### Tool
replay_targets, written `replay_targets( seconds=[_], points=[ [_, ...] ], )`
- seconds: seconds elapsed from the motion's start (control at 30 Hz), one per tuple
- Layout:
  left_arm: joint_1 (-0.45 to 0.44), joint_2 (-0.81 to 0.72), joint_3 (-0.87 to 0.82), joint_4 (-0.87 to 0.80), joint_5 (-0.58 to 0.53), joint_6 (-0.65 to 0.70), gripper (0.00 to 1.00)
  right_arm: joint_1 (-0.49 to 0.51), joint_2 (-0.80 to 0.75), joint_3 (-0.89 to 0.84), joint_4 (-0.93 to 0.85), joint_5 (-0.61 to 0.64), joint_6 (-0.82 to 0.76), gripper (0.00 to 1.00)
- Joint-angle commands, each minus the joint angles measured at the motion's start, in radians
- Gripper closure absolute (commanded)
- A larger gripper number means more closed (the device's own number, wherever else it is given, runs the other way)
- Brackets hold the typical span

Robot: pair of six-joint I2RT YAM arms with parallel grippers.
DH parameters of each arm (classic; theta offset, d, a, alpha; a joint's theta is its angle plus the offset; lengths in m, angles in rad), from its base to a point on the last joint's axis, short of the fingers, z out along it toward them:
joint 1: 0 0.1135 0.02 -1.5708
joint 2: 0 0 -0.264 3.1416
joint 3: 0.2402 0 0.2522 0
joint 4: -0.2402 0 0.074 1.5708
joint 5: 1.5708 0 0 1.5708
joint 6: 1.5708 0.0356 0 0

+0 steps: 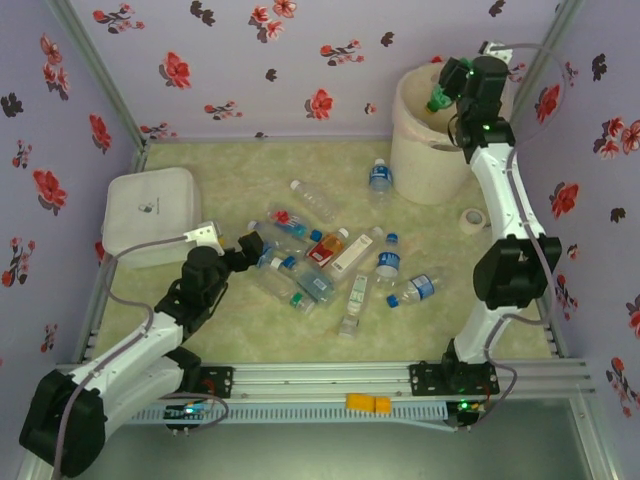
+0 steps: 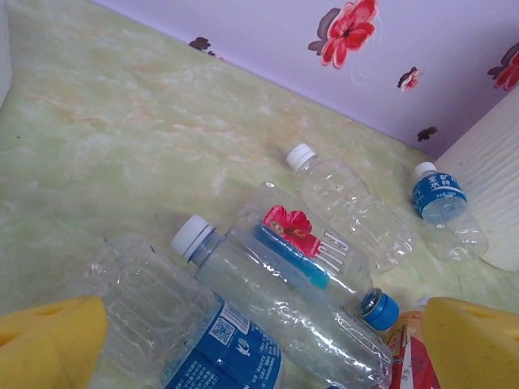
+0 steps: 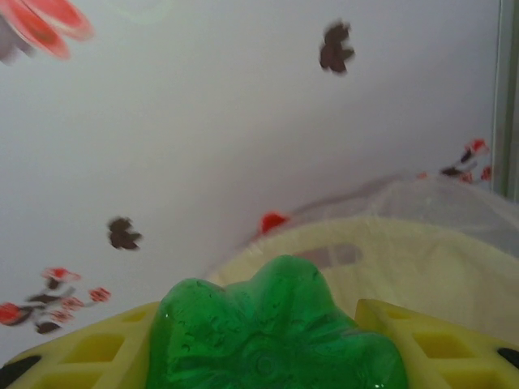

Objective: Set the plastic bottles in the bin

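Note:
Several plastic bottles (image 1: 325, 255) lie heaped mid-table, mostly clear with blue caps and labels. My left gripper (image 1: 252, 252) hovers open over the heap's left end. In the left wrist view its yellow fingers (image 2: 49, 344) straddle a clear white-capped bottle (image 2: 284, 308) and a blue-labelled bottle (image 2: 186, 336) without touching them. My right gripper (image 1: 447, 88) is shut on a green bottle (image 1: 438, 100) above the cream bin (image 1: 425, 160) at the back right. The green bottle's base (image 3: 272, 340) sits between the yellow fingers (image 3: 438, 344), with the bin rim (image 3: 405, 251) just beyond.
A white rounded box (image 1: 150, 215) stands at the left, close behind my left arm. A white tape roll (image 1: 472, 217) lies by the bin's foot. One blue-labelled bottle (image 1: 380, 182) rests against the bin. Flowered walls enclose three sides; a metal rail (image 1: 330, 378) runs along the front.

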Motion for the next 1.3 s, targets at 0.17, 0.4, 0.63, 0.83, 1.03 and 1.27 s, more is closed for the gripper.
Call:
replay_targets(
  seconds=[0.17, 0.4, 0.63, 0.83, 1.03, 1.27],
  points=[
    [0.009, -0.027, 0.024, -0.017, 0.018, 0.029, 0.00, -0.001, 0.088, 0.000, -0.033, 0.034, 0.042, 0.41],
    [0.011, -0.073, 0.006, -0.054, 0.016, 0.033, 0.00, -0.001, 0.049, 0.053, -0.102, 0.032, 0.002, 0.02],
    [0.013, -0.074, 0.011, -0.056, 0.016, 0.031, 0.00, 0.000, -0.107, -0.036, -0.210, -0.017, -0.039, 0.00],
    [0.013, -0.069, 0.024, -0.065, 0.046, 0.044, 0.00, 0.032, -0.298, -0.239, -0.324, -0.036, -0.046, 0.00],
    [0.013, -0.011, 0.071, -0.056, 0.127, -0.005, 0.00, 0.150, -0.513, -0.457, -0.481, 0.048, -0.017, 0.00],
    [-0.015, 0.148, 0.123, 0.075, 0.224, -0.047, 0.00, 0.228, -0.761, -0.861, -0.552, 0.052, 0.272, 0.00]
  ],
)
